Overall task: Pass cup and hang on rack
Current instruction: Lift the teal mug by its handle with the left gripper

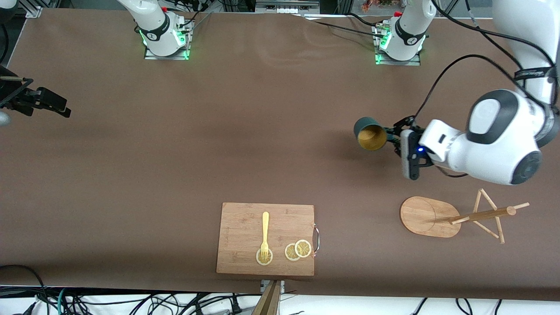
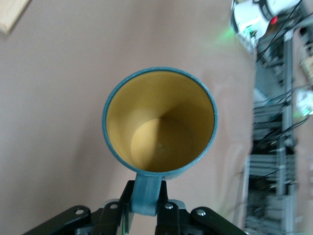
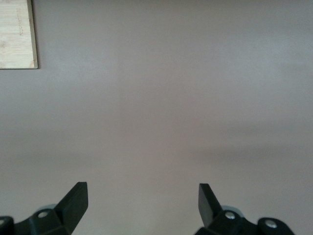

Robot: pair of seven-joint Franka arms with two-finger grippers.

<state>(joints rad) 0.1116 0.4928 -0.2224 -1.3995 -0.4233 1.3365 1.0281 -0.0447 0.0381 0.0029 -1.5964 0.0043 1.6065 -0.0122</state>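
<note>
The cup [image 1: 371,134] is dark teal with a yellow-orange inside. It is held in the air over the table toward the left arm's end, tipped on its side with its mouth facing the front camera. My left gripper [image 1: 390,135] is shut on its handle. In the left wrist view the cup [image 2: 159,122] fills the middle, and the gripper [image 2: 145,192] pinches the handle from both sides. The rack [image 1: 426,216] is on the table nearer the front camera than the cup, with nothing on its pegs. My right gripper [image 1: 59,108] waits open and empty at the right arm's end, and it also shows in the right wrist view [image 3: 142,191].
A rectangular wooden cutting board [image 1: 267,218] lies near the table's front edge, with a yellow fork [image 1: 265,232] and lemon slices [image 1: 297,250] on it. Its corner shows in the right wrist view [image 3: 17,34]. Both arm bases stand along the table edge farthest from the front camera.
</note>
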